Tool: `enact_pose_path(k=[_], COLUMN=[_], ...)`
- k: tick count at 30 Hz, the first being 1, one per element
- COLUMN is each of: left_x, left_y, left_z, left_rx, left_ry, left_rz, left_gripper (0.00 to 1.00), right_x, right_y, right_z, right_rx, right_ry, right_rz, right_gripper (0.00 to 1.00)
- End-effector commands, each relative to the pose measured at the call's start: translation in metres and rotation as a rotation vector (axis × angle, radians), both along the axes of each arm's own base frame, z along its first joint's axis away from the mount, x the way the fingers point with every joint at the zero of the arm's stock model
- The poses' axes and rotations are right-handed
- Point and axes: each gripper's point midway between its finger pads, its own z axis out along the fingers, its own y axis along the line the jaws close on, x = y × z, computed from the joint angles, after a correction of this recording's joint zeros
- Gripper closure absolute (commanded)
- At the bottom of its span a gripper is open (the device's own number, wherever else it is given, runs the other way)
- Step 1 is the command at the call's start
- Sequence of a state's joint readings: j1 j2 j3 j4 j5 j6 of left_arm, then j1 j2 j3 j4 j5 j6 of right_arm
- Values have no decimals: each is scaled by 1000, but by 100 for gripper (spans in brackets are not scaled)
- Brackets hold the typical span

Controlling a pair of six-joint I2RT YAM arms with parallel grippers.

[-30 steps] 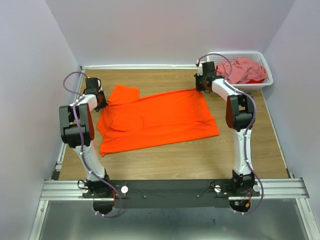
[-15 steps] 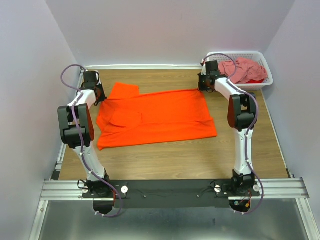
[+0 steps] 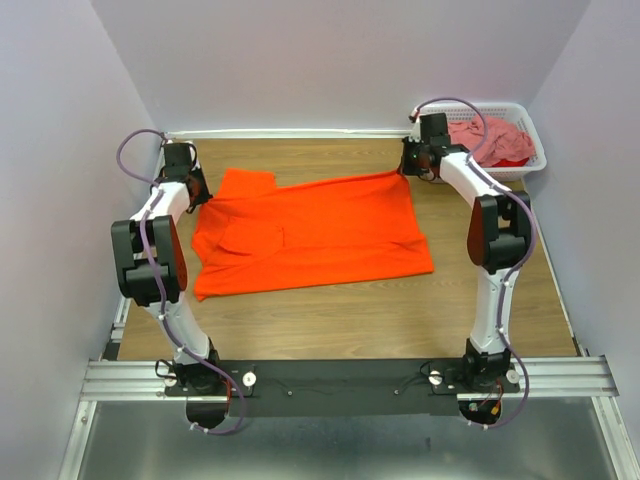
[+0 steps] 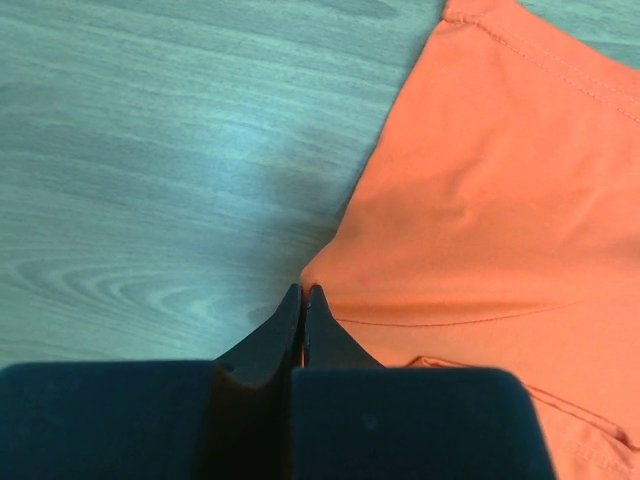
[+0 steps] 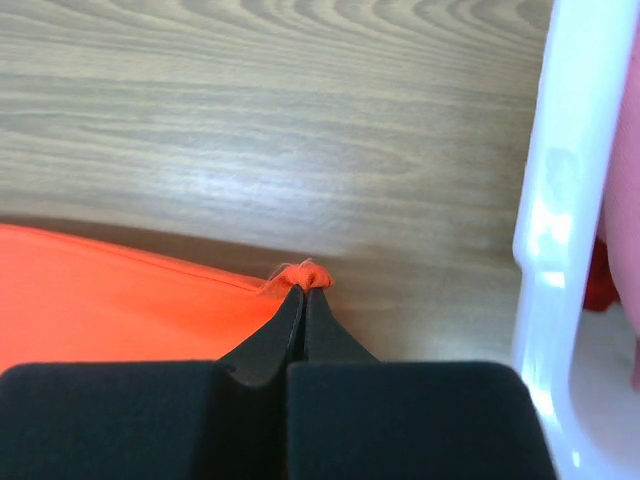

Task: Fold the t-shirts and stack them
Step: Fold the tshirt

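The bright orange t-shirt (image 3: 320, 232) lies spread flat across the table, one sleeve folded onto its left part. My left gripper (image 3: 196, 192) is shut on the shirt's far left edge (image 4: 470, 200), its fingertips (image 4: 303, 295) pinching the cloth by the sleeve seam. My right gripper (image 3: 410, 170) is shut on the shirt's far right corner (image 5: 150, 300), a small tuft of cloth showing at its tips (image 5: 305, 285). The dusty pink t-shirt (image 3: 490, 137) lies crumpled in the basket.
The white lattice basket (image 3: 530, 165) stands at the back right corner; its rim (image 5: 560, 200) is close to the right gripper. A red cloth shows under the pink one. Walls close in on three sides. Bare wood lies in front of the shirt.
Both grippers have moved up a little, lifting the orange shirt's far edge with them. The shirt now lies flatter and more stretched. The right gripper is closer to the basket.
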State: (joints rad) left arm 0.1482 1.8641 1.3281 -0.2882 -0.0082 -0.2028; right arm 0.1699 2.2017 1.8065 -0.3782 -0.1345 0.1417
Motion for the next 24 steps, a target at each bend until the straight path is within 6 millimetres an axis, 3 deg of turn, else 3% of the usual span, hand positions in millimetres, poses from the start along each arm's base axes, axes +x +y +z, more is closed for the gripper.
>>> enact_pose_path(k=[1, 14, 24], left_x=[-12, -37, -54], left_y=[0, -2, -1], left_z=[13, 25, 32], left_rx=[-7, -18, -24], left_ry=[-5, -2, 6], left_rz=[15, 42, 64], left_gripper=[100, 100, 100], right_x=[-20, -62, -73], right_y=[-1, -28, -47], right_z=[14, 15, 24], right_rx=[37, 0, 14], right_ry=[21, 59, 56], right_rz=[-7, -72, -118], right_gripper=[99, 99, 99])
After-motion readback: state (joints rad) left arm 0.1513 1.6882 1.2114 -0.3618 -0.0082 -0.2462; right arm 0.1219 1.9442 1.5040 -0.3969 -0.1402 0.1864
